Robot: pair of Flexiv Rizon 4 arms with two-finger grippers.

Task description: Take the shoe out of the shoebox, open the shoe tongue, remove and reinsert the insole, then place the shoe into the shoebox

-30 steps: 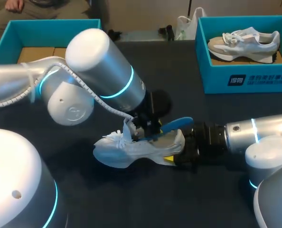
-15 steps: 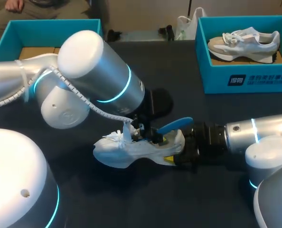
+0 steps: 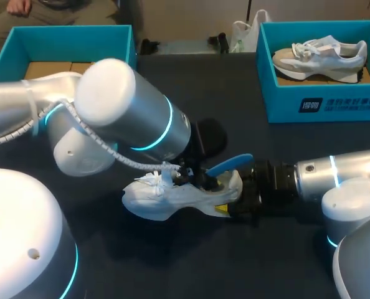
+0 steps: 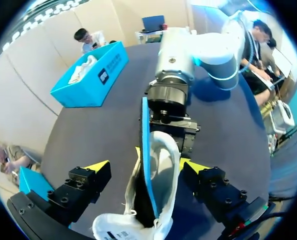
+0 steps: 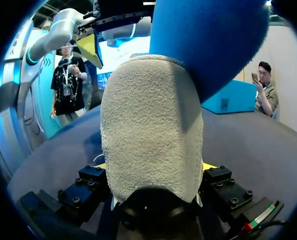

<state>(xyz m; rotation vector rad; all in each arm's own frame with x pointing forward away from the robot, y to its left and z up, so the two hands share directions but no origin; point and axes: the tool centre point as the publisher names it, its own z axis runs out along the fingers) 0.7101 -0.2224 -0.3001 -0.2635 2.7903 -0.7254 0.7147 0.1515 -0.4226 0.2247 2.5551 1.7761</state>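
**Table** (image 3: 172,261): dark top, filling most of the frame.

**Left arm** (image 3: 129,115): entered from the left edge and crossed to the centre of the frame.

**Right arm** (image 3: 334,174): entered from the right edge, low across the lower right.

**Left shoebox** (image 3: 60,34): teal, upper left of the frame. Only a cardboard floor showed inside.

**Right shoebox** (image 3: 322,103): teal, upper right, holding a second shoe (image 3: 322,53).

**Shoe** (image 3: 166,199): white, lying on the table at centre frame, toe toward the left, out of both boxes. I judged it light, with a soft upper that would collapse and loose laces (a snag risk). The heel cup and sole looked the firmest places to hold.

**Insole** (image 3: 232,164): blue, partly out, its rear end rising from the heel opening toward the right. I judged it thin and bendy, best pinched at that free end with the flat faces between the pads.

**Right gripper** (image 5: 153,167): my fingers were clamped on the shoe's heel from both sides.

**Left gripper** (image 4: 144,165): my fingers stood wide apart, straddling the shoe's opening and the insole, touching neither as far as I could see.
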